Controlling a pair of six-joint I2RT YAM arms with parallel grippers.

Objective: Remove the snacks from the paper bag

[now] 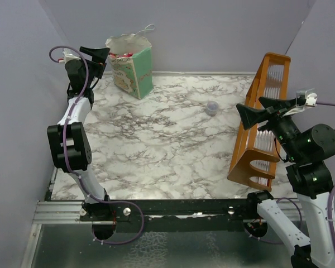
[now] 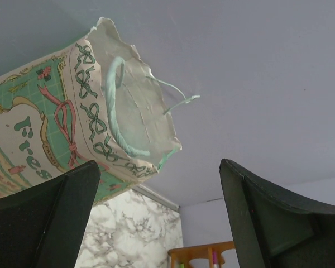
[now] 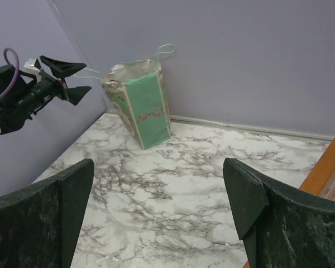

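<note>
Snacks (image 1: 123, 54) (only red bits peek out) sit in the paper bag (image 1: 133, 70), upright at the table's (image 1: 173, 139) far left corner.
Your left gripper (image 1: 103, 58) hovers beside its mouth, spread wide; your right gripper (image 1: 249, 104), equally wide, hangs by the orange rack (image 1: 268, 72).

Paper bag (image 1: 132, 70) upright at table (image 1: 156, 151) far-left corner; snacks (image 1: 123, 54) seemingly inside, at mouth. Left gripper (image 1: 104, 59) just left of bag. Cup (image 1: 211, 108) right of centre; rack (image 1: 259, 123) at right edge.
</note>
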